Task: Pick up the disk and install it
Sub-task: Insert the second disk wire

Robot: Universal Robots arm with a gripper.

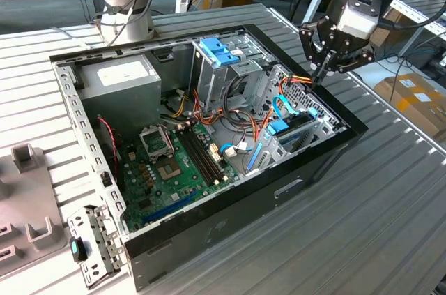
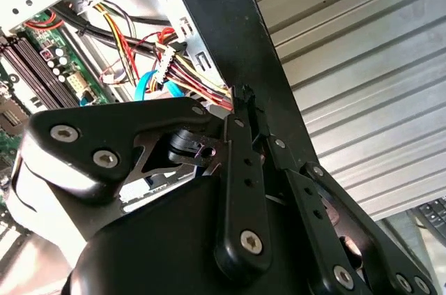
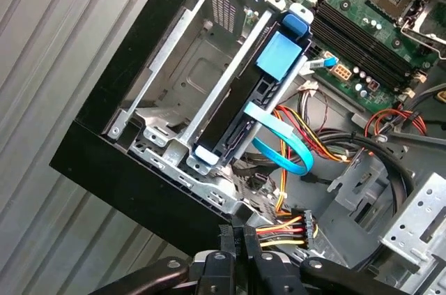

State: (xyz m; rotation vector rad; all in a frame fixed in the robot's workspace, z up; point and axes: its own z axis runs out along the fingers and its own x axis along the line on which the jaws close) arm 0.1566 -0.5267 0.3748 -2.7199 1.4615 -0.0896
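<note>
Left to right in the exterior view: grey moulded fixtures (image 1: 31, 229) sit at the left edge of the ribbed metal surface (image 1: 390, 211). A loose metal bracket (image 1: 94, 243) with a small teal tab lies just beside the near corner of the open black computer case (image 1: 230, 215). Inside the case, a grey power supply (image 1: 118, 79) is at the back left and the green motherboard (image 1: 174, 169) is on the floor. A metal drive cage with a light-blue top piece (image 1: 217, 51) stands at the middle back. Red, yellow and orange cables (image 1: 293, 89) run toward the exterior view's right.

The disk (image 3: 240, 120) sits on edge in the drive bay at the case's right end. It is a thin dark slab with light-blue carrier pieces along its top and at both ends, held between silver bay rails. A light-blue flat ribbon cable (image 3: 282, 145) curves off its near end. In the exterior view the same disk (image 1: 289, 127) shows as blue rail parts amid the bay metalwork; little of its flat face shows.

The arm comes in from the upper right, wrist angled down and toward the case. The end effector (image 1: 322, 70) is black, its fingers drawn together to a narrow point, clenched on the red and yellow cables. The tip hangs just above the case's right rim, at the cable bundle, apart from the disk. In the second wrist view the fingers (image 2: 244, 169) lie pressed side by side against the black case edge (image 2: 216, 23).
</note>
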